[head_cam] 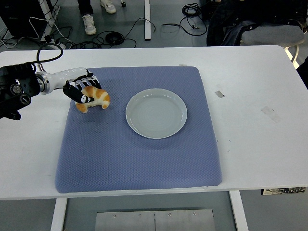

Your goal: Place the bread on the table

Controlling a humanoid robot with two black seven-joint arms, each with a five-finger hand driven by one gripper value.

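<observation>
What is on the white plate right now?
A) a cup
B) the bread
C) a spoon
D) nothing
D: the white plate is bare, while the bread is in the left hand, off to the plate's left over the blue mat.

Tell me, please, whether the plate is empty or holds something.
Empty. The plate shows only bare surface; the bread is off to its left, held in the left hand over the blue mat.

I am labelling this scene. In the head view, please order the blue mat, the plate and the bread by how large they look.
1. blue mat, by far the largest.
2. plate, lying on the mat.
3. bread, the smallest, held in the left hand; the fingers hide part of it.
</observation>
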